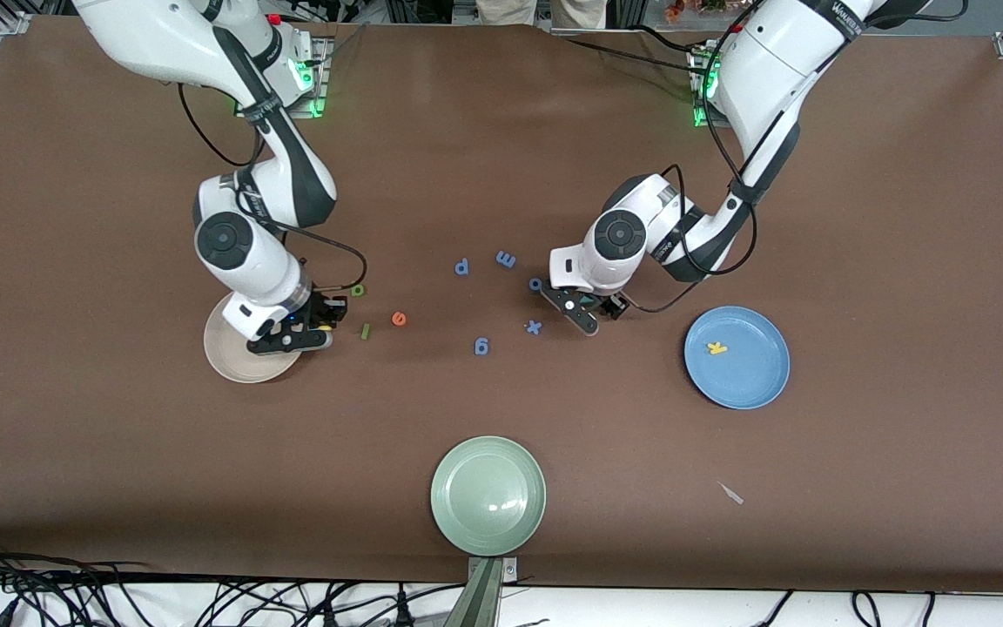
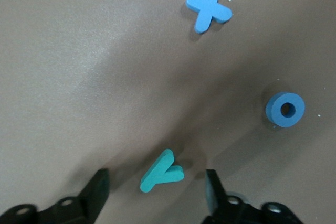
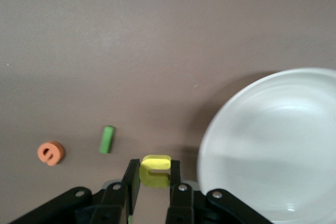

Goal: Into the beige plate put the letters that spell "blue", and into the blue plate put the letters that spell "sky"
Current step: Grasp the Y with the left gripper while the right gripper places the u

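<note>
One green plate, five blue letters

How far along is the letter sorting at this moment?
Done: yellow k lies in the blue plate.

In hand: right gripper, beside the empty beige plate, pinches yellow u; left gripper, open, straddles teal y.

Left: orange e, light green l, dark green b; the s isn't visible.

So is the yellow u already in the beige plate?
No, the right gripper holds the yellow u just beside the beige plate, and nothing lies in that plate.
</note>
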`<state>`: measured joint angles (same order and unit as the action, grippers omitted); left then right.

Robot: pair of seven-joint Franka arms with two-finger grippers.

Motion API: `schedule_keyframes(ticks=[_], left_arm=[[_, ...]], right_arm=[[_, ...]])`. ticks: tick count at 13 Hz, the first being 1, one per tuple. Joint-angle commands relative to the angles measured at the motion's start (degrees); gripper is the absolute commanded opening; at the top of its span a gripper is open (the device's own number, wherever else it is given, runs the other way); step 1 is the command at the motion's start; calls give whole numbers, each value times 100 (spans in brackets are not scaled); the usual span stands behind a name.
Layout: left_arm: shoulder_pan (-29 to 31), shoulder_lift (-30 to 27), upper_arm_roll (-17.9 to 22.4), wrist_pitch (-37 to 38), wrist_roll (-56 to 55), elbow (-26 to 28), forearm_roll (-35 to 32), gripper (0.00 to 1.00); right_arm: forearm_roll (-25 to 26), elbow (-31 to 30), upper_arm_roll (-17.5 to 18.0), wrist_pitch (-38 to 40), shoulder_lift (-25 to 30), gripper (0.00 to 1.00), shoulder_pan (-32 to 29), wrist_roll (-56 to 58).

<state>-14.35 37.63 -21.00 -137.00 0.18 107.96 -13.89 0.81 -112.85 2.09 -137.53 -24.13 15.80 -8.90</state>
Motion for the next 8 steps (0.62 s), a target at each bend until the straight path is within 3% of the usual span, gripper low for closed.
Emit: schedule_keyframes(ticks=[1,3,4,6,8], left_arm=[[-15,8,-18,-64,-123,-20,-403,68],[-15,60,-18,-90,-123,-38,-413,67],[20,96,-18,-108,-123,-56,-404,60],[64,105,-18,-108,-123,-56,-404,33],[55,105,-18,-117,-141,-65,-369,16]], right_arm=[[60,-87,-296,86,40,23,-217,983],[42,-254,-305,34,40,30,-472,1346],[7,-333,-305,-19,40,38,-508,1338],[-37,-334,-288,-11,40,65,-499,1163],[-37,-316,-130,33,40,66,-499,665]])
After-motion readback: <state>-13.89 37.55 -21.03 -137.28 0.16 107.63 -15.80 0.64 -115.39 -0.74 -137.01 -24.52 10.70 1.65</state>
